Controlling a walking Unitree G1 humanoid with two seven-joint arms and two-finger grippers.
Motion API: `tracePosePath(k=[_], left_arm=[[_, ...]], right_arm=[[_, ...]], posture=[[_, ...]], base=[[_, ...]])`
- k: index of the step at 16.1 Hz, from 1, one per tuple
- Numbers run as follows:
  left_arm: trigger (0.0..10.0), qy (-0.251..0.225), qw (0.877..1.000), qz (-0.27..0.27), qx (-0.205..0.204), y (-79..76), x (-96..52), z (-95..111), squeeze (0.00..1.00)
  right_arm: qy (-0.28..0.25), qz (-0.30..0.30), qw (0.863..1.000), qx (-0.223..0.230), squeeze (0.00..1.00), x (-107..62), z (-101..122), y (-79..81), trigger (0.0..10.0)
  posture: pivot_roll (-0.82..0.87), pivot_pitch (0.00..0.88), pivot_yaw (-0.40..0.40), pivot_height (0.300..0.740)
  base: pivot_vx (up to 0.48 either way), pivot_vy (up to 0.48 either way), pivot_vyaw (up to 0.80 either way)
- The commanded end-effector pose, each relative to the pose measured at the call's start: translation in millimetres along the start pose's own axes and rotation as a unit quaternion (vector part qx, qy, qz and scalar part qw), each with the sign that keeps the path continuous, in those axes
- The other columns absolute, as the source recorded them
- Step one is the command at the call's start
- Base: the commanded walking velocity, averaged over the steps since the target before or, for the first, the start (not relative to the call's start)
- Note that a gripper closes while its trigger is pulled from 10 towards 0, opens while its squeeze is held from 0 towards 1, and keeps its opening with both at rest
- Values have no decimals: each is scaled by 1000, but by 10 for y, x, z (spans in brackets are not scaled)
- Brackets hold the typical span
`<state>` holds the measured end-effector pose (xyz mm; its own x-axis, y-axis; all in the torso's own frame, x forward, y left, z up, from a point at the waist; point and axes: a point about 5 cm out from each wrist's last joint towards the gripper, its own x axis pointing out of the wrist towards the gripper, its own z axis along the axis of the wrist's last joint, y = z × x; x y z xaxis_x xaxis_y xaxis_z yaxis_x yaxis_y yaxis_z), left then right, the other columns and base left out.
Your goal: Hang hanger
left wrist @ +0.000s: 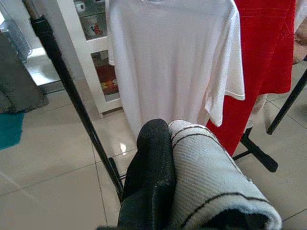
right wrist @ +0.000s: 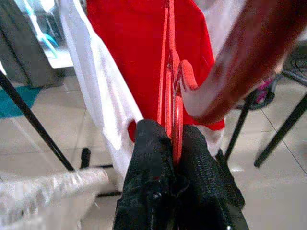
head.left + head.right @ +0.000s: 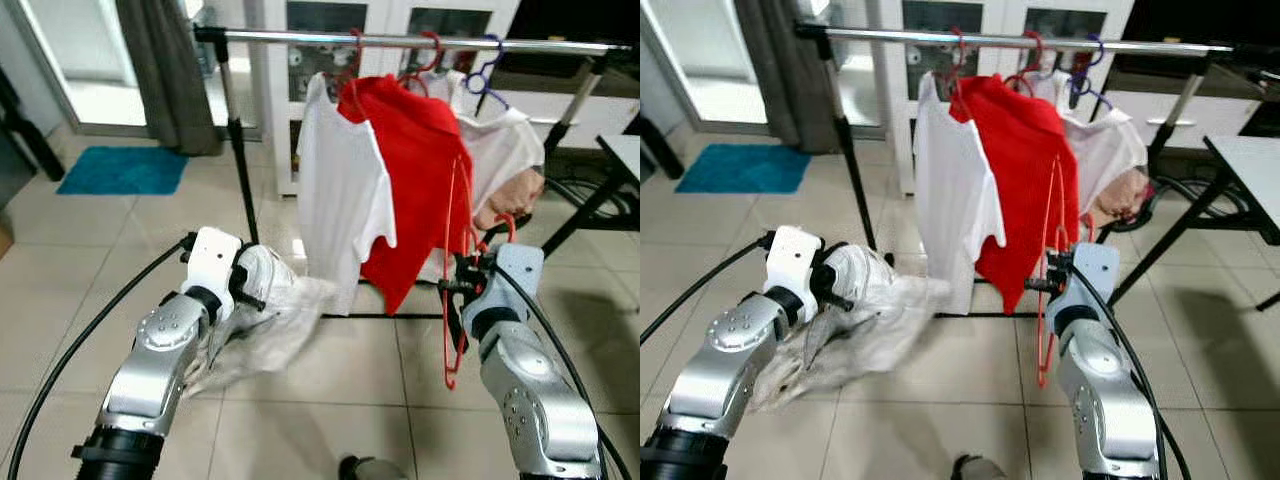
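your right gripper (image 2: 173, 143) sits in front of the clothes rack (image 3: 400, 40), its jaws pinched tight on a red hanger (image 3: 455, 250). the hanger stands nearly on edge, one thin wire side rising up against the red shirt (image 3: 415, 170) and the rest dropping below the wrist toward the tiled floor (image 3: 330, 400). in the right wrist view the red hook (image 2: 230, 72) curves up close to the lens, blurred.

your left gripper (image 1: 165, 158) is about level with it and to the left, near the rack's black upright (image 3: 238, 170). its jaws are closed on a bunch of pale cloth (image 3: 265, 330); in the left wrist view the cloth wraps over one finger (image 1: 148, 172), and in the head views it sags from the gripper toward the floor.

on the rail hang a white t-shirt (image 3: 335, 190), the red shirt beside it, and another white garment (image 3: 500, 145) behind, on red hangers and one purple one (image 3: 485, 65). a teal mat (image 3: 125, 170) lies on the floor at far left, and a tabletop (image 3: 625, 150) edge shows at right.
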<state>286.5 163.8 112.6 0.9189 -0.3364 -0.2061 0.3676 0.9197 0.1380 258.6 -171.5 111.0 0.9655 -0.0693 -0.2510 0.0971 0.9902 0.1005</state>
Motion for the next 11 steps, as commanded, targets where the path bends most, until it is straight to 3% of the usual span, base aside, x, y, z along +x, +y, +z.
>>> tracePosePath(k=[1, 11], left_arm=[[10000, -23, 1000, 1, 7, 18, 34, 125, 0], [10000, -22, 1000, -5, 11, -13, 68, 147, 0]], right_arm=[[6, -18, 1000, -9, 0, -10, 8, -73, 10000], [-18, -34, 999, -21, 0, 25, 103, -77, 10000]], posture=[[-103, 0, -2, 740], [-104, 0, -2, 740]], base=[[0, 0, -800], [0, 0, -800]])
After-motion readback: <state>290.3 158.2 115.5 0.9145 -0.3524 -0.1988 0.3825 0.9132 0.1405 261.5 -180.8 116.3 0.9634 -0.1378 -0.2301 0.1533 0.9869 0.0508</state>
